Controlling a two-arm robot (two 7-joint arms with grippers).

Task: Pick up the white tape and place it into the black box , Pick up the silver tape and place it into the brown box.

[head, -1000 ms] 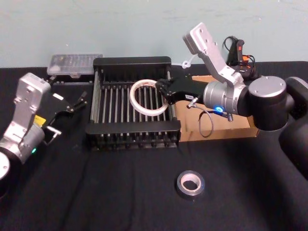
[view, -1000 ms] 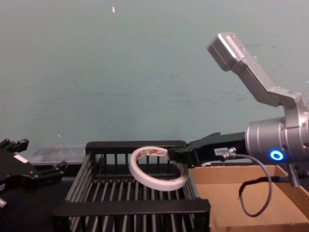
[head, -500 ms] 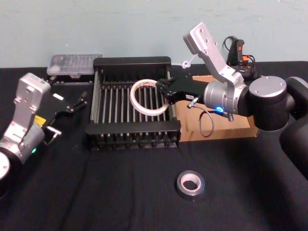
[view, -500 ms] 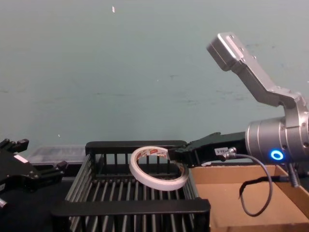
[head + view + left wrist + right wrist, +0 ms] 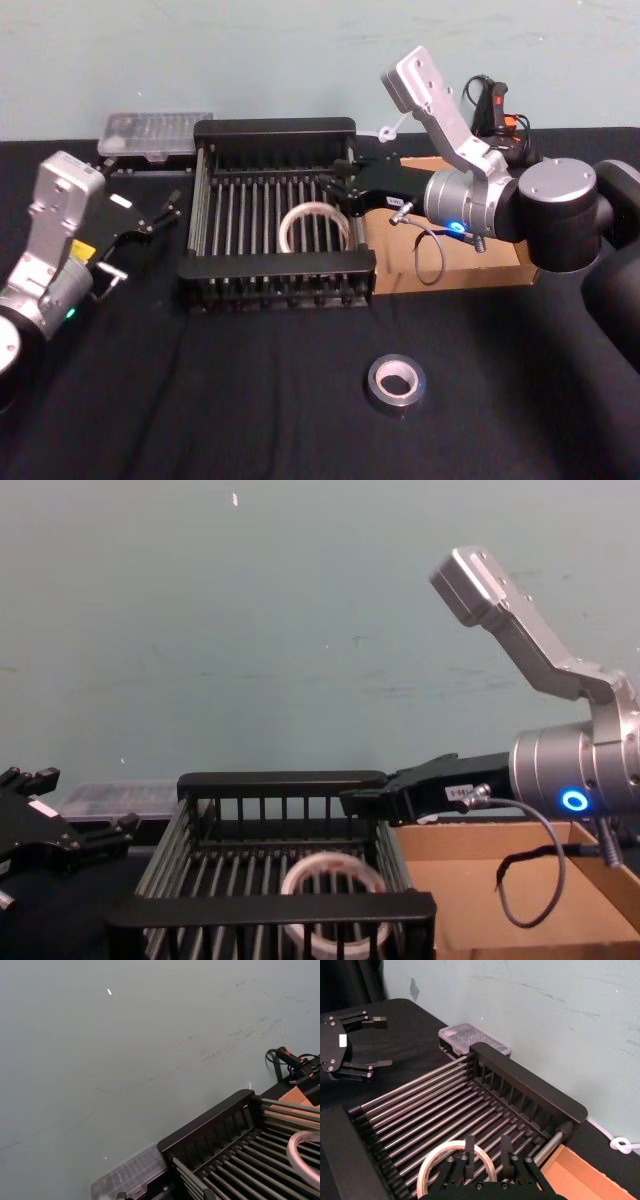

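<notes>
White tape (image 5: 314, 228), flat white roll, is dropping inside the black slatted plastic crate (image 5: 273, 128), near-right part. Right gripper (image 5: 342, 182) is hovering above it, fingers parted, empty. Withdraw straight up, clearing the rim. Left gripper (image 5: 158, 214) is idling at left, fingers apart.

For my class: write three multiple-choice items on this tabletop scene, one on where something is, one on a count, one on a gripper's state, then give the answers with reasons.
1. Where is the white tape?
A. Inside the black box
B. In the brown box
C. On the black table

2. How many tape rolls are in the head view?
A. One
B. Two
C. Three

3. The right gripper is:
A. Open
B. Shut on the white tape
C. Shut on the silver tape

Answers: 1 A, it is dropping inside the black box. 2 B, white and silver. 3 A, fingers apart above the roll.
</notes>
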